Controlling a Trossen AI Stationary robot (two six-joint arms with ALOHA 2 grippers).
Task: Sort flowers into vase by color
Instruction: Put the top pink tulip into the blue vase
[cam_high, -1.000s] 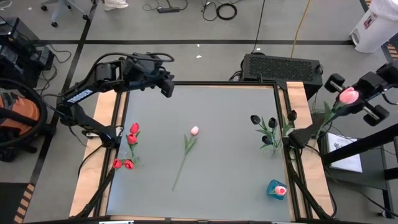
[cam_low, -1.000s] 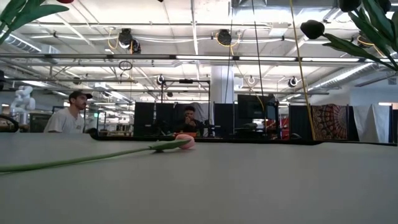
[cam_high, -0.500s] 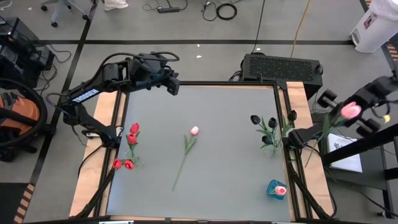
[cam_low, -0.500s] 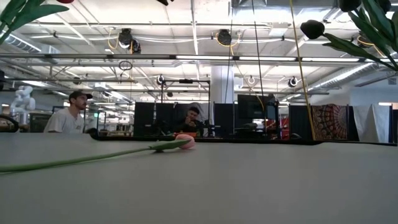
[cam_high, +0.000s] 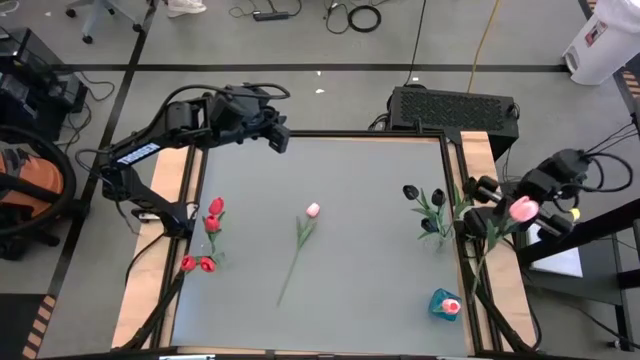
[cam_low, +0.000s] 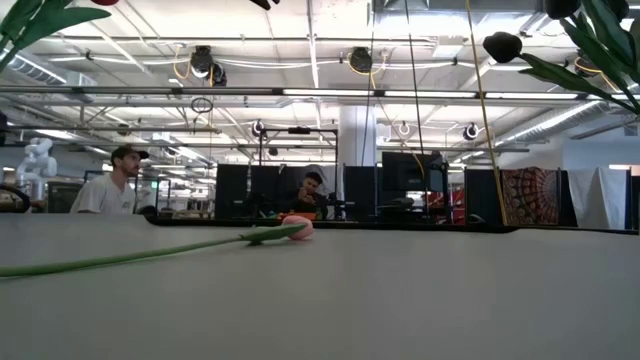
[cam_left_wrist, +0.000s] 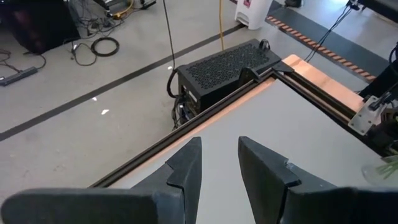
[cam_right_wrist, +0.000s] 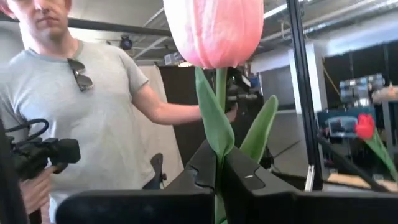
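My right gripper (cam_high: 508, 225) is beyond the table's right edge, shut on a pink tulip whose head (cam_high: 522, 210) fills the top of the right wrist view (cam_right_wrist: 214, 28). A second pink tulip (cam_high: 312, 210) lies flat mid-table, its stem (cam_low: 120, 255) resting along the surface. Red tulips (cam_high: 212, 216) stand near the left edge and black tulips (cam_high: 428, 205) near the right edge. A small blue vase (cam_high: 445, 303) at the near right holds a pink head. My left gripper (cam_high: 277, 137) hangs open over the far left corner (cam_left_wrist: 217, 168). My right gripper pinches the pink tulip's green stem (cam_right_wrist: 219, 158) between its two fingers, a short way below the head, beside a leaf (cam_right_wrist: 214, 121). The tulip is lifted clear of the table. Its lower stem (cam_high: 485, 262) trails below the fingers toward the table's near right corner.
A black perforated box (cam_high: 455, 105) sits beyond the far edge. Wooden boards and black rails (cam_high: 470, 180) frame the grey table. A person in a grey T-shirt (cam_right_wrist: 93, 106) stands behind the held tulip; two more people (cam_low: 115, 185) sit in the room beyond.
My right gripper, carrying the pink tulip, has swung from off the far right down and toward the table's right edge, closer to the black tulips, turning as it went. My left gripper has shifted slightly toward the right. The flowers on the table have stayed put.
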